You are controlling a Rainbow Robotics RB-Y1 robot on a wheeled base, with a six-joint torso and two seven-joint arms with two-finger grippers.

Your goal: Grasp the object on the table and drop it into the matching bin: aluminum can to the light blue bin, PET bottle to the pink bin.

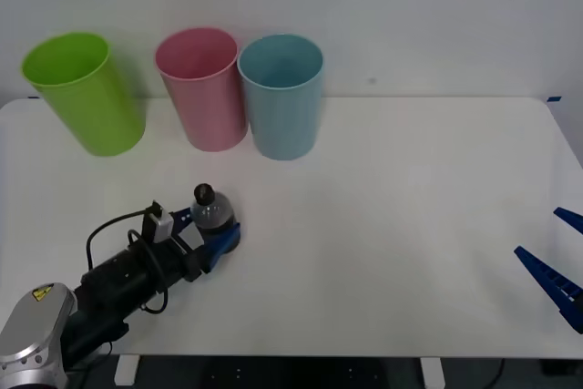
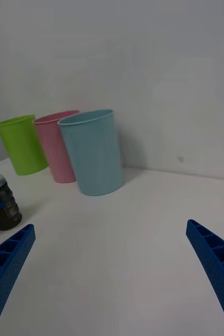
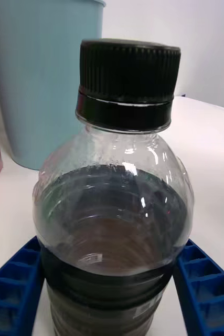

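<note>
The table spans the frame; the pink bin and blue bin stand upper left. At lower left, the bottle stands upright between my left gripper's fingers, which flank its middle; contact I cannot tell. My right gripper waits spread wide at lower right, holding nothing.

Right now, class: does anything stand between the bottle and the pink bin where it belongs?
Nothing visible does. The PET bottle stands upright between the left gripper's fingers, with bare table between it and the pink bin.
</note>
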